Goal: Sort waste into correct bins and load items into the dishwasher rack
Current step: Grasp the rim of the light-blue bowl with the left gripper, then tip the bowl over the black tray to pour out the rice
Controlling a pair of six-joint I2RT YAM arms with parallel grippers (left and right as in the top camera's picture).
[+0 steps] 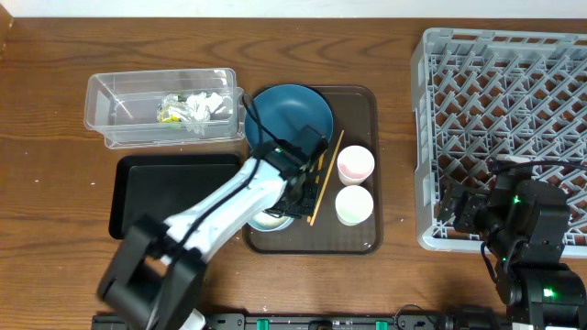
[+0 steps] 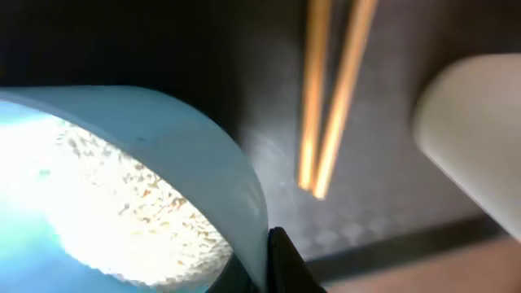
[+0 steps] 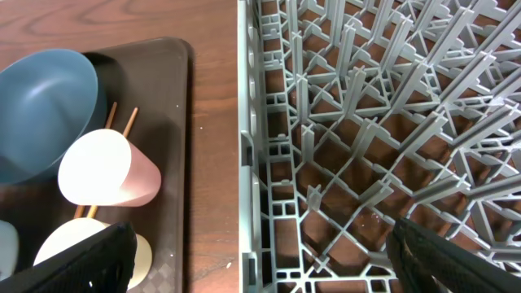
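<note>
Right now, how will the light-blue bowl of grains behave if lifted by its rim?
The light-blue bowl looks rigid, so it should not flex. Its loose grains would probably slide or spill if it tilts. Its smooth rim might slip in the left pincer.

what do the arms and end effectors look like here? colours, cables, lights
Left arm: white links, black joints, a black cable along it, a small green light near the wrist. The left end effector is black. Right arm: all black, boxy housings, green lights lit, black cables looping off it. The right end effector has matte black fingers.
</note>
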